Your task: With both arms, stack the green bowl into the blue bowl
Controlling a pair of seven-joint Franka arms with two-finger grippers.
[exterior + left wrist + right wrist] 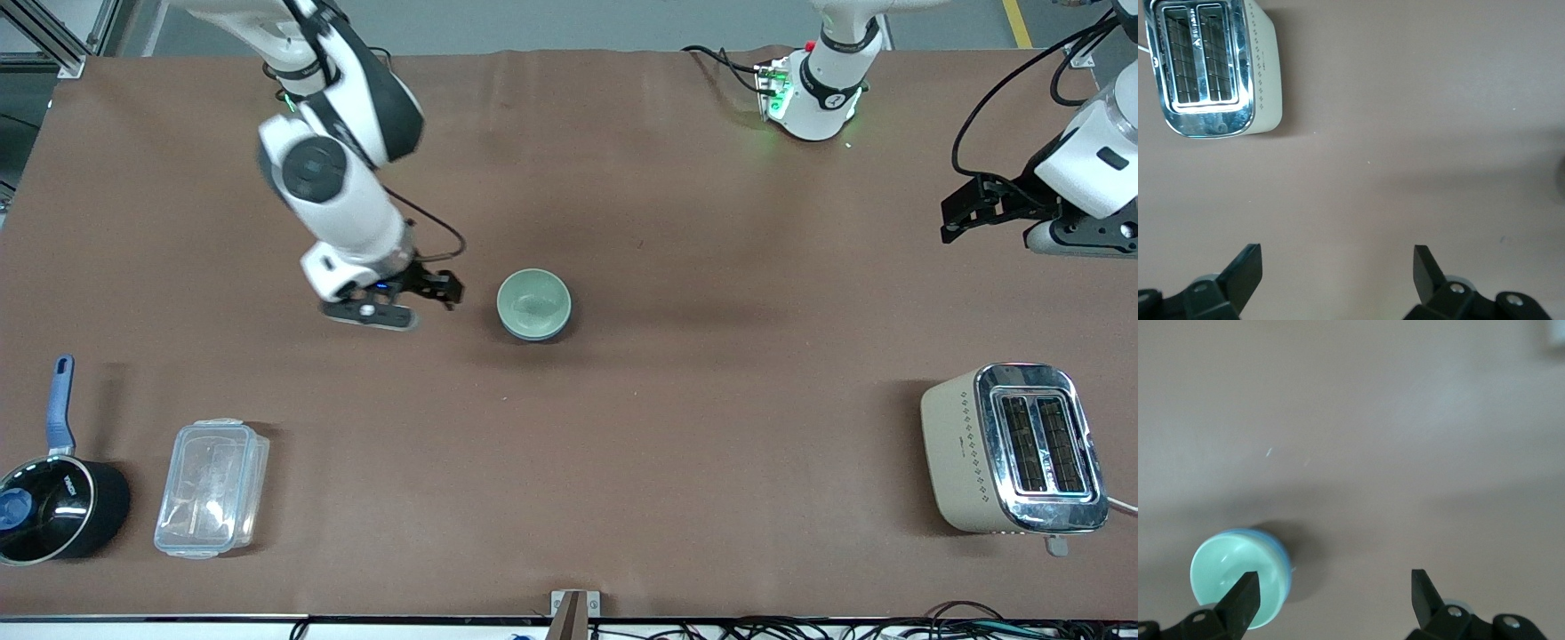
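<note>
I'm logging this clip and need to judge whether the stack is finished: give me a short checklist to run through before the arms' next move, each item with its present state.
1. Green bowl nested in blue bowl: ok; only a blue edge shows below the green rim.
2. Stack upright on the table: ok.
3. Right hand free of the bowls: ok; open, empty, beside the stack toward the right arm's end.
4. Left hand clear: ok; open, empty, waiting at the left arm's end.
5. Toaster, saucepan and clear container away from the stack: ok.
6. Green bowl seated fully level: cannot tell.
</note>
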